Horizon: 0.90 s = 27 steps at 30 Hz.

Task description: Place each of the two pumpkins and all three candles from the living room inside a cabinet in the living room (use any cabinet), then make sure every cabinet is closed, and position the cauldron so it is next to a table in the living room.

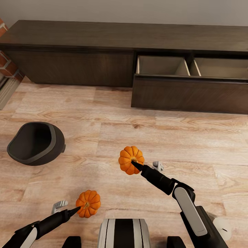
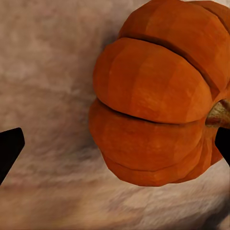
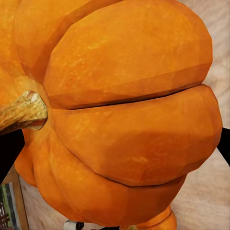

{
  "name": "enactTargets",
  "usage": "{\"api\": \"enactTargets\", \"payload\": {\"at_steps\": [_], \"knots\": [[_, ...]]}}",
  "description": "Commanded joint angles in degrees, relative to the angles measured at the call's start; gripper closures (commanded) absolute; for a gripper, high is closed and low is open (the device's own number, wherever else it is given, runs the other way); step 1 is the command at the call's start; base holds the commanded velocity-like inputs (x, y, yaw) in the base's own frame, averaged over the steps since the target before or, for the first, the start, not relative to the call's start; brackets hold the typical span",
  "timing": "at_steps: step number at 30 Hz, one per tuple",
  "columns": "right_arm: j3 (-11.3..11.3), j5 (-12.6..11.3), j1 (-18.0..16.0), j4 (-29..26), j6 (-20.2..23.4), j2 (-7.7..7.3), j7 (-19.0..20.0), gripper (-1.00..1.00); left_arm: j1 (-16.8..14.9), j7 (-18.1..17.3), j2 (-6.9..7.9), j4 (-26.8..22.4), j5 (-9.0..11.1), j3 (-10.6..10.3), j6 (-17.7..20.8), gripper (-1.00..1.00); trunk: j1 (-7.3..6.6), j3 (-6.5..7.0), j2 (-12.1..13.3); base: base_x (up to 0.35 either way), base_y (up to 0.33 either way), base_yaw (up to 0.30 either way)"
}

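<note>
We hold one ribbed orange pumpkin above the wood floor [image 1: 193,137], clenched in our right gripper [image 1: 135,164]; another rests on the floor by our open left gripper [image 1: 78,208]. Wrist views add the tan stems up close. The head view alone lists the cauldron [image 1: 36,143] tipped at left and the cabinet [image 1: 103,51], its drawer [image 1: 189,93] open.

A round orange pumpkin with deep ribbed sides [image 3: 124,115] sits very close to the camera, its curved, tan-brown woody stem [image 3: 21,112] jutting out sideways. Two dark claw fingertips [image 3: 7,153] show at opposite edges of the picture, one just under the stem and the other at the pumpkin's far flank. Pale wood-grain floor planks [image 3: 211,201] lie behind it.
</note>
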Motion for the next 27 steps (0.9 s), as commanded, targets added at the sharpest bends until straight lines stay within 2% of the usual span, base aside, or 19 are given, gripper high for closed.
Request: {"api": "enactTargets", "payload": {"at_steps": [1,24,27], "knots": [[0.01,-0.03,-0.03,-0.01,0.17,-0.03,0.19,1.00,-0.01,-0.15,-0.01,-0.01,0.45,0.07,0.55,-1.00,-0.01,-0.03,-0.01,0.000,-0.003,0.000],[0.00,-0.03,-0.04,-0.03,0.18,-0.11,0.19,1.00,-0.01,-0.07,0.00,-0.02,0.45,0.10,0.55,-1.00,-0.01,-0.03,-0.01,0.011,-0.035,0.000],[0.01,-0.03,-0.02,-0.02,0.22,-0.11,0.19,1.00,-0.01,-0.06,-0.02,-0.02,0.45,0.08,0.55,-1.00,0.07,-0.69,-0.05,0.000,-0.001,0.000]]}}
